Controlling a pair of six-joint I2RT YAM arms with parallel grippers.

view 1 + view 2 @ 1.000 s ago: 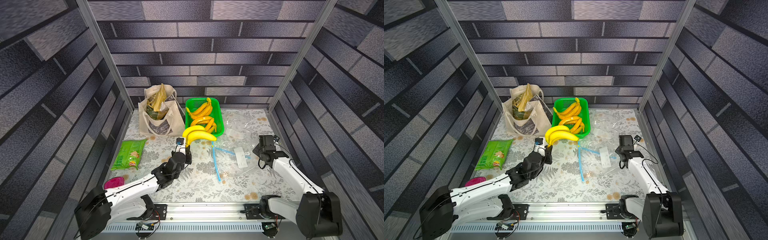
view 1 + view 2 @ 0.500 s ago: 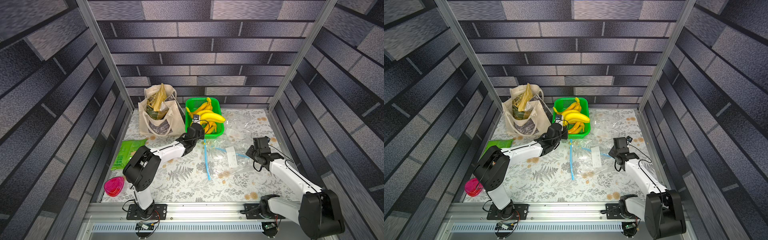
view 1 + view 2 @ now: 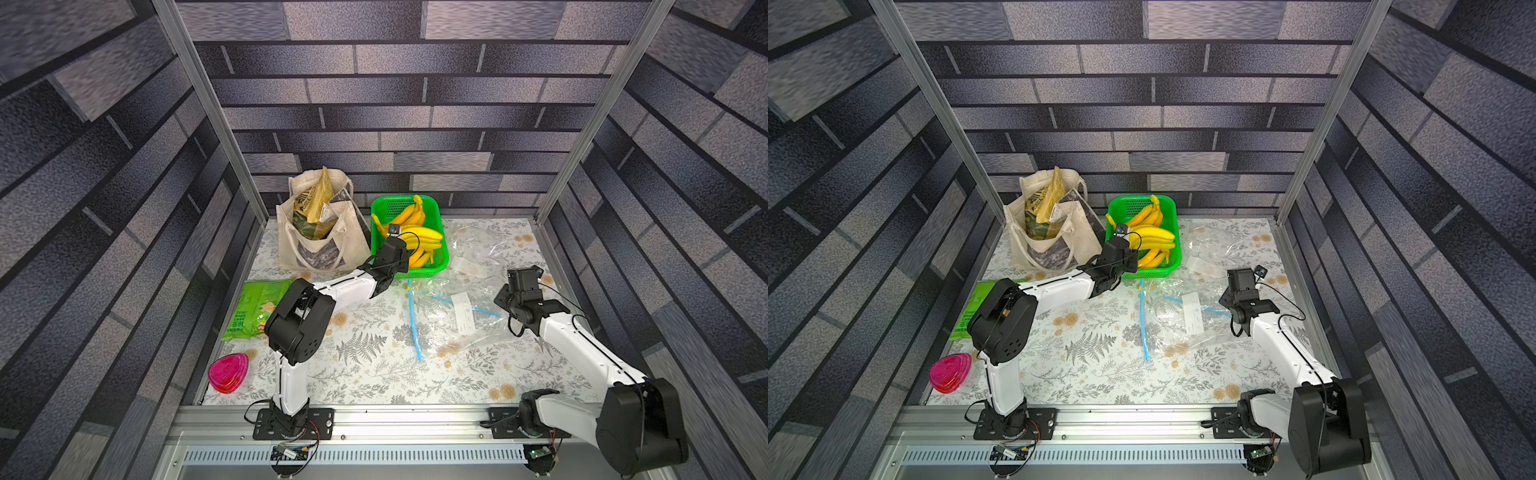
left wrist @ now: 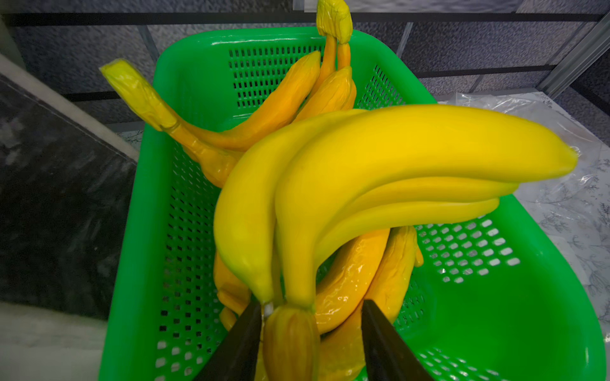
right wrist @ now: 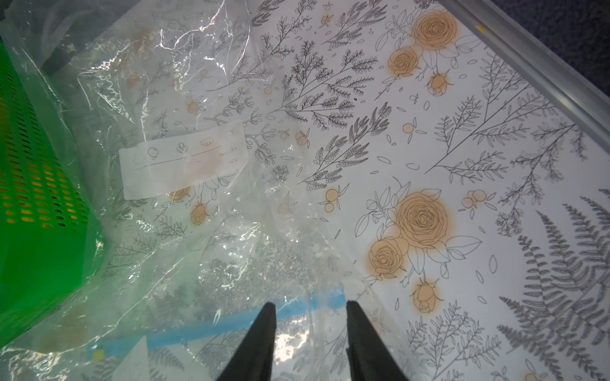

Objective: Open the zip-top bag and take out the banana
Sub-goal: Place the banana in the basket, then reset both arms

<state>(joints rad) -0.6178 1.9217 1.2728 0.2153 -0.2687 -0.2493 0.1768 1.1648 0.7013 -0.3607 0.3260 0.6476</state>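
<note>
Two hands have both loosened within the last second. Nearest, the right hand [image 5: 311, 305] has parted its jaws above the blue zip strip of the zip-top bag [image 3: 453, 320], which lies flat and empty on the floral desk [image 3: 374, 374]. Farther back, the left hand [image 4: 310, 305] has carried the banana bunch [image 4: 379, 158] from mid-desk. Its jaws now stand apart either side of the stem, and the bunch sits atop the orange bananas [image 4: 280, 109] in the green basket [image 3: 424, 272]. With the banana in the basket, the task looks finished. Beyond, a tote bag [image 3: 316, 245] and brick-patterned walls [image 3: 415, 104] close the booth.
</note>
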